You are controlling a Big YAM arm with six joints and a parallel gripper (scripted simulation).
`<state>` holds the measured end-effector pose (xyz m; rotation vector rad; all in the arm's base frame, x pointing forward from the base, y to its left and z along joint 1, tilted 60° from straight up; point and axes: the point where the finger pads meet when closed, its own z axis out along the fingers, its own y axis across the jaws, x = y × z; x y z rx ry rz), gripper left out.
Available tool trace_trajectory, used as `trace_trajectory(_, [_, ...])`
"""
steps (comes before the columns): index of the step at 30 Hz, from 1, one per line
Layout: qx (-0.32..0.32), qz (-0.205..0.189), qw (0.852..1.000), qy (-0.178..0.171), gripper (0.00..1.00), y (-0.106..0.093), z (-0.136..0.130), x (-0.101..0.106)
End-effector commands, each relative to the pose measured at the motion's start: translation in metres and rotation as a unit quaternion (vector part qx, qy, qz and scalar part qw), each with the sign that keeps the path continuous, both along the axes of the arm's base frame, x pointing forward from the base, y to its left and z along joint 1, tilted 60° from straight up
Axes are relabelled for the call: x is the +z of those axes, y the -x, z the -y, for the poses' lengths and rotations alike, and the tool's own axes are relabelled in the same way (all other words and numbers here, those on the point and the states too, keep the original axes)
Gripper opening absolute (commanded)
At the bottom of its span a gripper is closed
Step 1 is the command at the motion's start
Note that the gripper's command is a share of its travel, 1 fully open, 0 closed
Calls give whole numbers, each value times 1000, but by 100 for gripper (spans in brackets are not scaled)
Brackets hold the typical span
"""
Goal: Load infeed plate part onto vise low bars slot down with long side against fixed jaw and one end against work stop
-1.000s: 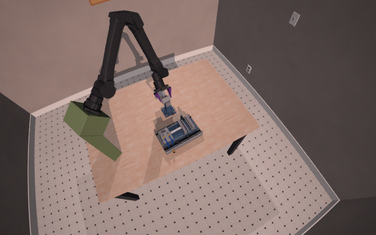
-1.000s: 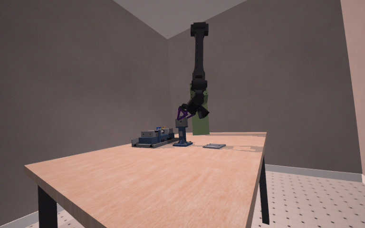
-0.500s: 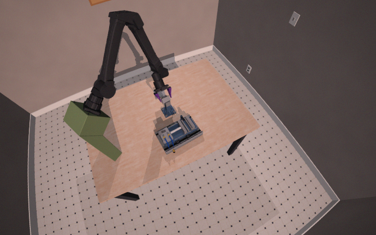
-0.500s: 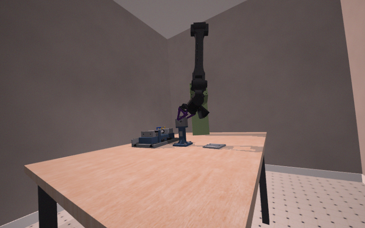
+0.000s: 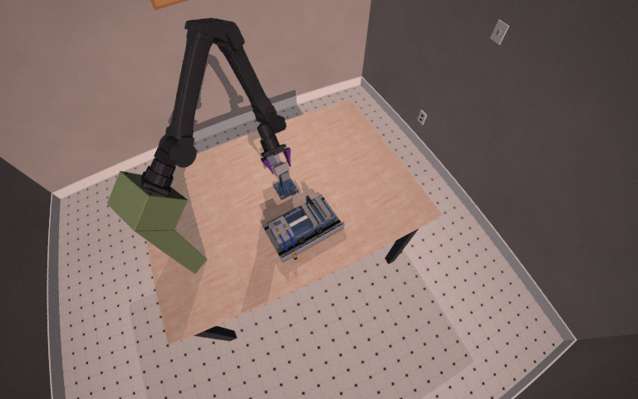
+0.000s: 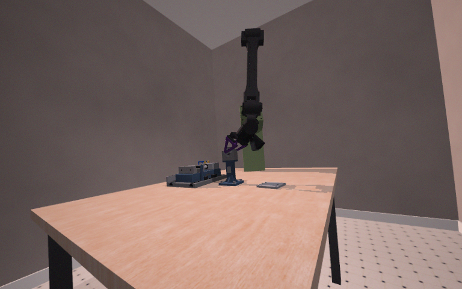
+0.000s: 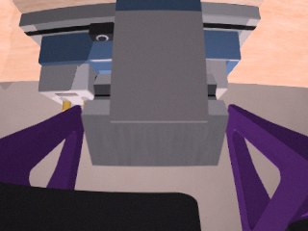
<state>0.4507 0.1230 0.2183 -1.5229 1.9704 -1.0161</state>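
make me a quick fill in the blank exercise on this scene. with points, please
The gripper's fingers [image 5: 288, 157] [image 6: 226, 144] are coloured ____.
The arm's pedestal [image 5: 162, 211] [image 6: 253, 161] is coloured ____.
The upright stand [image 5: 292, 189] [image 6: 233, 170] [image 7: 159, 5] under the grey block is coloured ____.

Missing words: purple; green; blue

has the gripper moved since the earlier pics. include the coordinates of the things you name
No, the gripper [image 5: 281, 169] [image 6: 228, 152] [image 7: 154, 115] shows no visible shift in the top or exterior view, judged against the foot of the blue stand [image 5: 287, 189] [image 6: 230, 182].
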Motion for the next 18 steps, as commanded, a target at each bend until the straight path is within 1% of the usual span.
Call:
trace_trajectory(1, [2, 8, 1000, -6, 81, -5, -11, 1])
trace_trajectory(2, [3, 7, 1000, -7, 81, -5, -11, 0])
trace_trajectory(5, [11, 14, 1000, -10, 81, 0, -9, 8])
trace_trajectory(10, [11, 13, 1000, -9, 81, 0, -3, 8])
trace_trajectory(11, [10, 2, 1000, -5, 81, -3, -3, -3])
trace_trajectory(15, [11, 15, 1000, -15, 81, -1, 3, 9])
trace_trajectory(18, [15, 14, 1000, -17, 81, -1, 3, 7])
